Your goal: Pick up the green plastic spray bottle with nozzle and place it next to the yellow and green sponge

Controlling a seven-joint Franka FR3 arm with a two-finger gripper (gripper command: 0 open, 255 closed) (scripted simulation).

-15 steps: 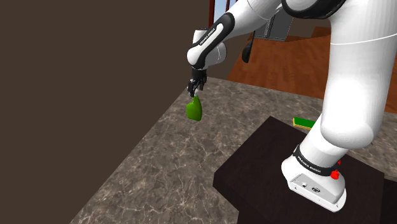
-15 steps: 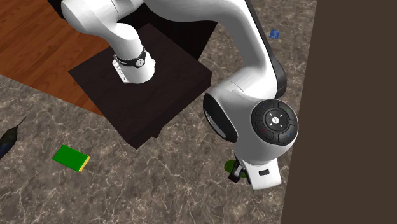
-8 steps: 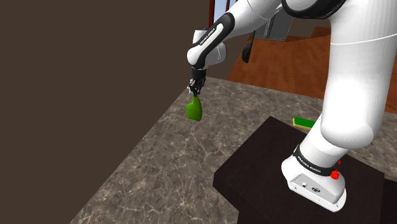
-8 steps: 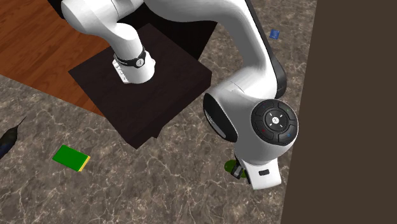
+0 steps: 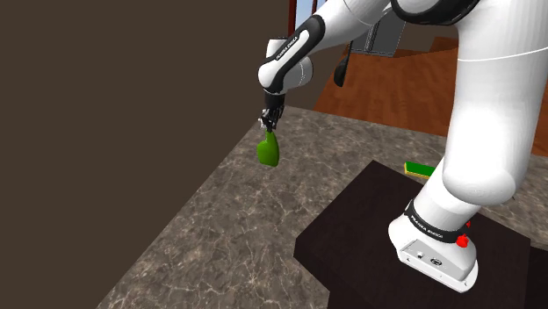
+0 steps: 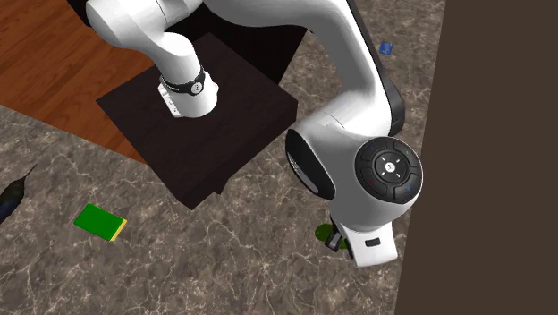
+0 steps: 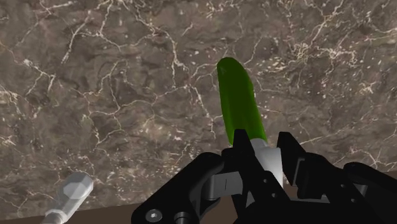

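The end effector [image 5: 270, 121] is clenched on the green spray bottle [image 5: 268, 153] at its pale nozzle end. In the wrist view, the two black fingers [image 7: 242, 145] are seen clasping the light grey cap, and the green spray bottle [image 7: 240, 108] extends away from the end effector [image 7: 266, 154] towards the surface [image 7: 114, 95]. In the shoulder view, the bottle is suspended below the end effector with its rounded body lowermost, close to the dark brown wall [image 5: 114, 114]. Whether the body touches the marbled brown surface [image 5: 237, 228] cannot be told.

In the second exterior view, a small part of the bottle [image 6: 322, 233] is seen beside the end effector [image 6: 338, 240], under the white wrist of the arm.

The yellow and green sponge [image 6: 99, 222] is laid flat on the surface [image 6: 224, 268], well apart from the bottle, with the dark stand [image 6: 224, 116] located to one side of them. In the shoulder view, the sponge [image 5: 420, 168] is seen beyond the stand [image 5: 369, 228], partly covered by the arm.

A grey cylindrical object [image 7: 69, 197] is seen in the wrist view near the end effector. A small blue object [image 6: 385, 47] is located on the surface near the wall [image 6: 501, 134].
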